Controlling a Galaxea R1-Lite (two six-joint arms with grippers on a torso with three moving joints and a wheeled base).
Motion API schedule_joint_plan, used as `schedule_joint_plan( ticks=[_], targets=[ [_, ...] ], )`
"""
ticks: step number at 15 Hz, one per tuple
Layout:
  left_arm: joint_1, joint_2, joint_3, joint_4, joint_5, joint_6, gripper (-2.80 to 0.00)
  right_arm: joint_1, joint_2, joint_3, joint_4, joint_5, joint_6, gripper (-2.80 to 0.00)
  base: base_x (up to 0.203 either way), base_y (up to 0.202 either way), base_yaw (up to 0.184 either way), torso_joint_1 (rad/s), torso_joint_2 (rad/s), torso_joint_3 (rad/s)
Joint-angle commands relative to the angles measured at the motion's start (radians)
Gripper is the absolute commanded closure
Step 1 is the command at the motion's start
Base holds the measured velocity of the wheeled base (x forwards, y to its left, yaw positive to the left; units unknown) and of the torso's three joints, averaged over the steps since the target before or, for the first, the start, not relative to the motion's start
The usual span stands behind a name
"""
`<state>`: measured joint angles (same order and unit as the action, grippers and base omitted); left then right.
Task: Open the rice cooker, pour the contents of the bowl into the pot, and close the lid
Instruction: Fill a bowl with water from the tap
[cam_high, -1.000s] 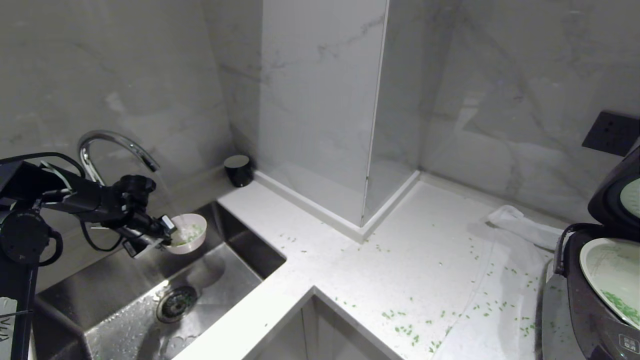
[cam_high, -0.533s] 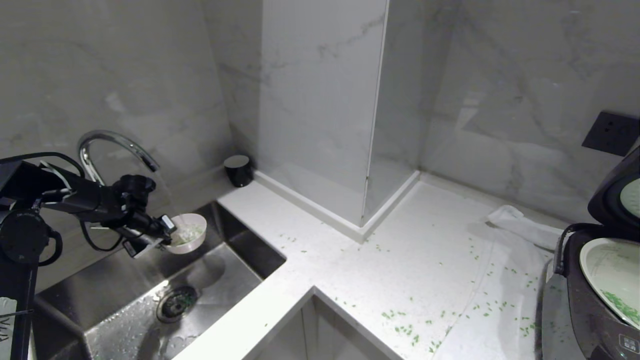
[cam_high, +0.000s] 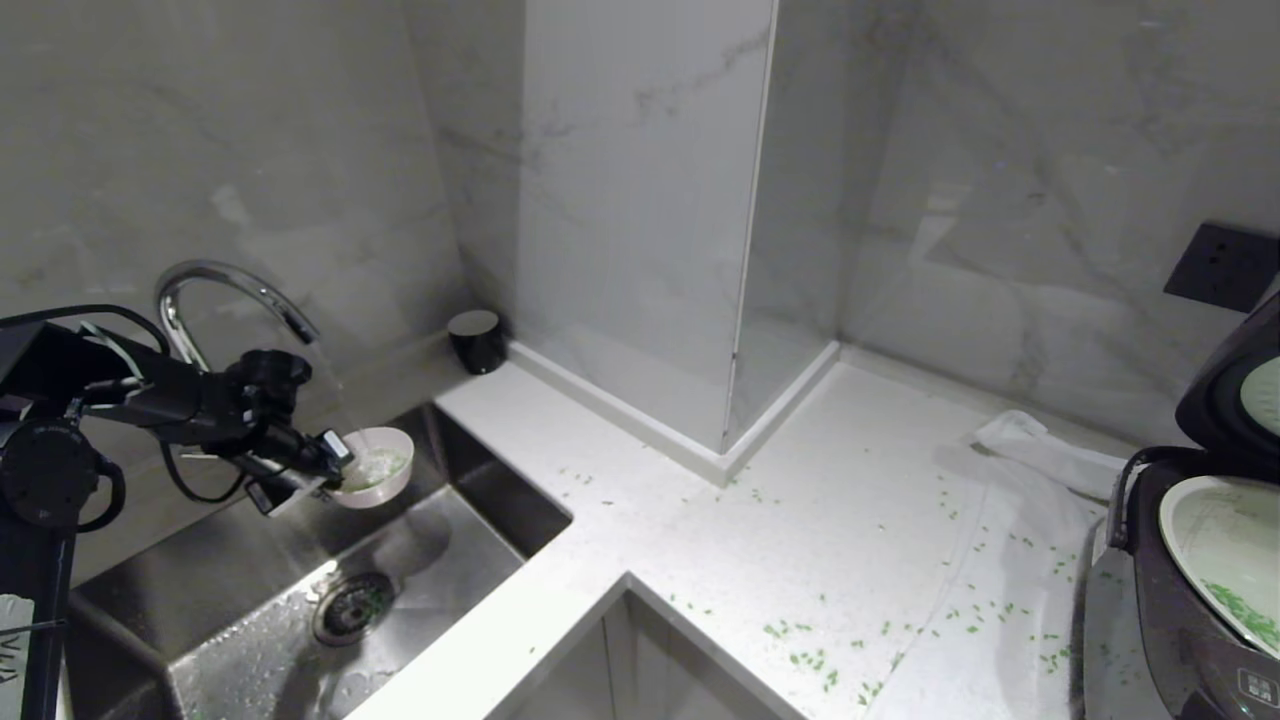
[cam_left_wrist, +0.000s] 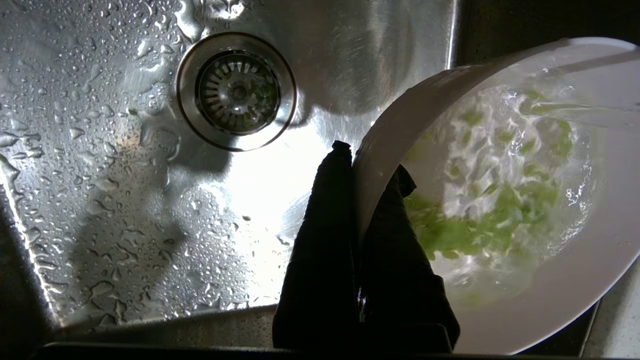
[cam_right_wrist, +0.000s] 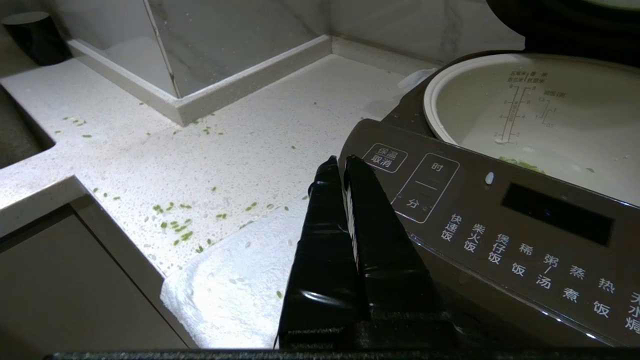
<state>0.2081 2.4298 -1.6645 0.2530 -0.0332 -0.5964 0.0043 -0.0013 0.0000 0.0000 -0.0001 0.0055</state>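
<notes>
My left gripper (cam_high: 335, 462) is shut on the near rim of the small pale bowl (cam_high: 378, 468), holding it over the sink under the faucet (cam_high: 215, 290). In the left wrist view its fingers (cam_left_wrist: 320, 240) pinch the bowl (cam_left_wrist: 525, 310) wall, and the green contents (cam_left_wrist: 480, 220) swirl in water. At the far right stands the rice cooker (cam_high: 1180, 620) with its lid (cam_high: 1235, 390) raised and the pot (cam_high: 1225, 550) showing a few green bits. My right gripper (cam_right_wrist: 342, 161) is shut and empty, just in front of the rice cooker (cam_right_wrist: 500, 220) panel, below the pot (cam_right_wrist: 550, 110).
The steel sink (cam_high: 250, 590) is wet, with green bits in its drain (cam_left_wrist: 236, 91). Green bits (cam_high: 810, 660) lie scattered on the white counter. A white cloth (cam_high: 1040, 450) lies beside the cooker. A black cup (cam_high: 477, 340) stands in the back corner, a socket (cam_high: 1225, 265) on the wall.
</notes>
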Motion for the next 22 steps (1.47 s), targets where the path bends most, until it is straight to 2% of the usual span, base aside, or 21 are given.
schedule_joint_plan(
  ticks=[1, 4, 15, 19, 22],
  targets=[
    [0.001, 0.003, -0.002, 0.002, -0.001, -0.017, 0.00, 0.000, 0.001, 0.002, 0.000, 0.000, 0.000, 0.00, 0.000, 0.000, 0.000, 0.000, 0.00, 0.000],
    [0.001, 0.007, -0.017, 0.019, -0.005, -0.042, 0.00, 0.000, 0.001, 0.002, 0.000, 0.000, -0.001, 0.00, 0.000, 0.000, 0.000, 0.000, 0.00, 0.000],
    [-0.004, 0.003, -0.023, 0.034, -0.005, -0.056, 0.00, 0.000, 0.001, 0.002, 0.000, 0.000, -0.001, 0.00, 0.000, 0.000, 0.000, 0.000, 0.00, 0.000],
    [-0.038, -0.036, 0.018, 0.109, -0.021, -0.056, 0.00, 0.000, 0.001, 0.002, 0.000, 0.000, -0.001, 0.00, 0.000, 0.000, 0.000, 0.000, 0.00, 0.000],
    [-0.085, -0.081, 0.087, 0.112, -0.042, -0.057, 0.00, 0.000, 0.001, 0.002, 0.000, 0.000, 0.001, 0.00, 0.000, 0.000, 0.000, 0.000, 0.00, 0.000]
  ],
)
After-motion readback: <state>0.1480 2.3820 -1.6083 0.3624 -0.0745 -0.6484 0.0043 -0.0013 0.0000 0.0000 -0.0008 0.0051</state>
